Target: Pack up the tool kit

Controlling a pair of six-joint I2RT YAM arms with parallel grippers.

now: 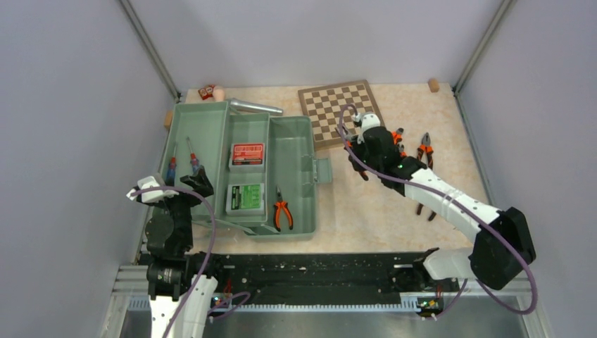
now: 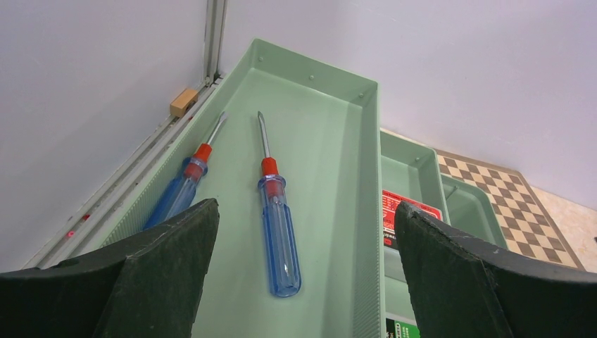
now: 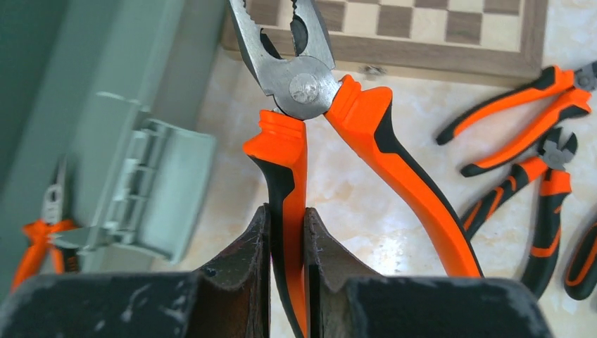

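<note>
The right claw (image 3: 287, 227) holds pliers (image 3: 310, 88) next to the open toolbox (image 1: 211, 134).

It is pinched tight on one orange handle, at 3 o'clock from the box. The left claw (image 2: 304, 215) is wide apart over the box's 9 o'clock side, where two screwdrivers (image 2: 279, 232) lie side by side. In the box sit a red case (image 1: 247, 154) at 12 o'clock, a green case (image 1: 245, 198) at 6 o'clock and small pliers (image 1: 282, 213) at 5 o'clock. More pliers (image 1: 424, 150) lie on the table (image 1: 366, 211) near the chessboard (image 1: 336, 109).
</note>
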